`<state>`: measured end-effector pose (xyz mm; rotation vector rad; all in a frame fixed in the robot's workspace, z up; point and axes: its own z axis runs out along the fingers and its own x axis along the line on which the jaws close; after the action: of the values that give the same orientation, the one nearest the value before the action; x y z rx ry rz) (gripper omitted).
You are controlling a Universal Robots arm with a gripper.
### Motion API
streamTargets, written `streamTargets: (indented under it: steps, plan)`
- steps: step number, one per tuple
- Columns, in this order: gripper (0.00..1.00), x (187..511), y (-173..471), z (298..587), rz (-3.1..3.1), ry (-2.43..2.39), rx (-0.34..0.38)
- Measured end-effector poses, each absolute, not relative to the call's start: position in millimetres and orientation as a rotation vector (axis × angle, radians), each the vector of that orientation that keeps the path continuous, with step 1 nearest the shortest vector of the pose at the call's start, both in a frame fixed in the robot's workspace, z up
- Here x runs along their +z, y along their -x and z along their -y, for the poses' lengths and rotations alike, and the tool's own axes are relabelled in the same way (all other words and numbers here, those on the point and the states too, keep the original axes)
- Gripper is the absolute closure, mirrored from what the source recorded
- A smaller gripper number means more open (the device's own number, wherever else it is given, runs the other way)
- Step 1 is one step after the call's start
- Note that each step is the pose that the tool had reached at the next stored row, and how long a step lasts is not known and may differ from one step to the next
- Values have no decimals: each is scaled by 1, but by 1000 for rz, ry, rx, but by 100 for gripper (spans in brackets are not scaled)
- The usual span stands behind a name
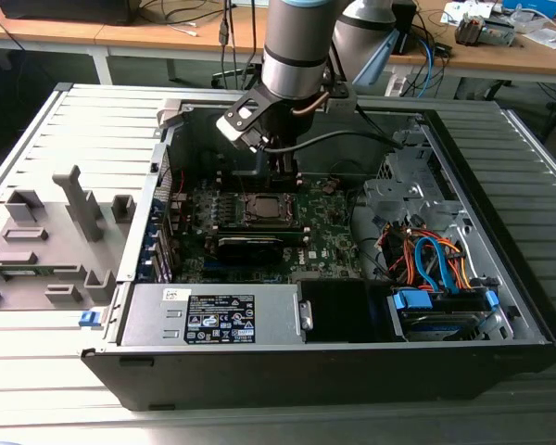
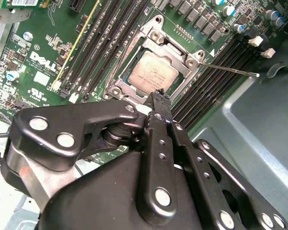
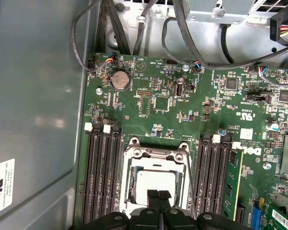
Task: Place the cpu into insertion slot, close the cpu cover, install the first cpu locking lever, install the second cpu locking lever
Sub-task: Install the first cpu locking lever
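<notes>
Inside the open computer case, toward its far wall, reaches down with the gripper over the green motherboard. Presses both black fingers together at the tips, with nothing visible between them. Hangs at the far edge of the socket as the exterior view has it, tips just above or touching that edge; cannot tell which. Finds the cpu seated flat in the socket, pale metal top up, just beside the fingertips on their near side and a little lower. Shows the cpu cover apparently lying down flat around the chip, its silver frame bordering all four sides and the chip's top visible through the square opening. Shows a thin metal lever rod jutting from one socket corner out across the black memory slots, apart from the fingers. Flanks the socket with those slots on both sides. Puts the silver power supply along the case's near side, and blue and orange cables toward the exterior view's right.
</notes>
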<state>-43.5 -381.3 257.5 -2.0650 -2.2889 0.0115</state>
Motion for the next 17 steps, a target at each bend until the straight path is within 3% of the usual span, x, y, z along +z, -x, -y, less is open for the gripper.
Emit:
streamTargets:
  steps: [17]
  plan:
    - [89,258,44,381,2387,1952,16]
